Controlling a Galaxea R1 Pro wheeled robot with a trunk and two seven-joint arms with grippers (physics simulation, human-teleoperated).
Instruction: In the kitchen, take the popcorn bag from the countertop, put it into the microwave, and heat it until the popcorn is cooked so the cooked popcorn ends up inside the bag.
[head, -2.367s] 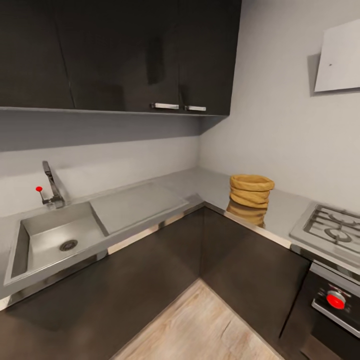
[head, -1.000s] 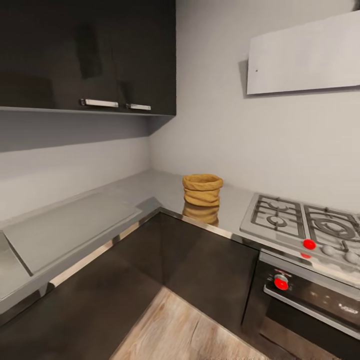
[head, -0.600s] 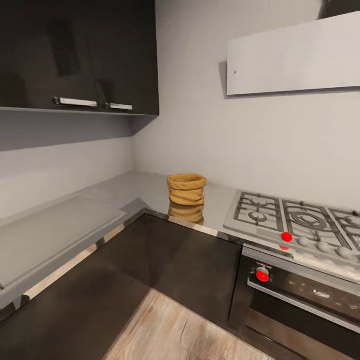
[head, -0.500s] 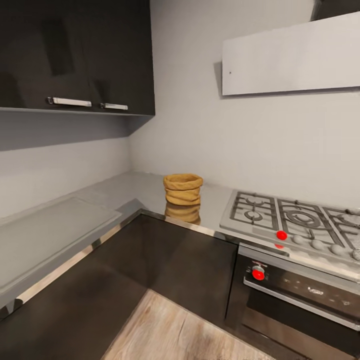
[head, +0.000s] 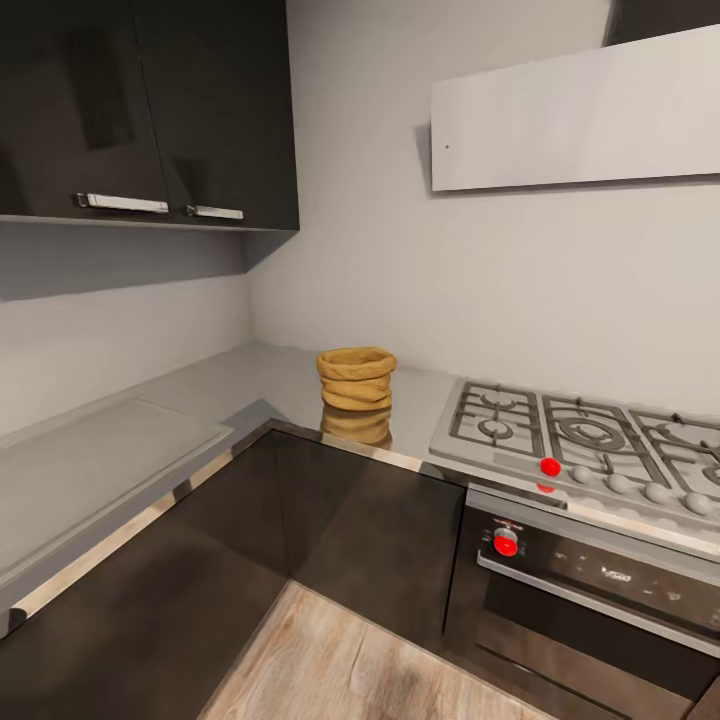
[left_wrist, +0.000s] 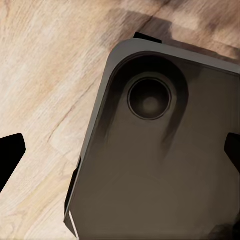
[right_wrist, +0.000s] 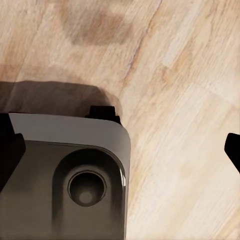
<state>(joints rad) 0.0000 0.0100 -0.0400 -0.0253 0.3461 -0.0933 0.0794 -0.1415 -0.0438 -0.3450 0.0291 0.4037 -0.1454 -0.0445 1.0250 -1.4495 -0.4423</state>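
A: Left end effector (left_wrist: 120, 160) first; dark fingertips (left_wrist: 10, 155) at opposite edges of the left wrist view, set wide apart, gripping nothing; pointed down at the robot base (left_wrist: 160, 165), grey rounded plate with a round recess, over the light wood floor (left_wrist: 45, 75).

B: Same for the right end effector (right_wrist: 120, 150); fingertips (right_wrist: 9, 150) far apart at the frame edges, nothing between them; base corner (right_wrist: 65, 165) below, wood floor (right_wrist: 175, 100) beside it.

A: Popcorn bag (head: 356, 378)?

B: Upright on the worktop (head: 250, 385) in the head view; near the inner corner of the L-shaped run, close to the front edge; mustard-tan, rolled rim, open top; reflection visible on the glossy surface just in front; apart from the gas hob (head: 585, 440), which lies to its right.

A: Rest of the kitchen?

B: Oven (head: 590, 590) under the hob, red knob on its panel, another red knob on the hob's front strip; flat white hood (head: 580, 110) on the wall above; dark upper cabinets (head: 150, 110) with two steel handles; dark lower cabinet fronts (head: 380, 540).
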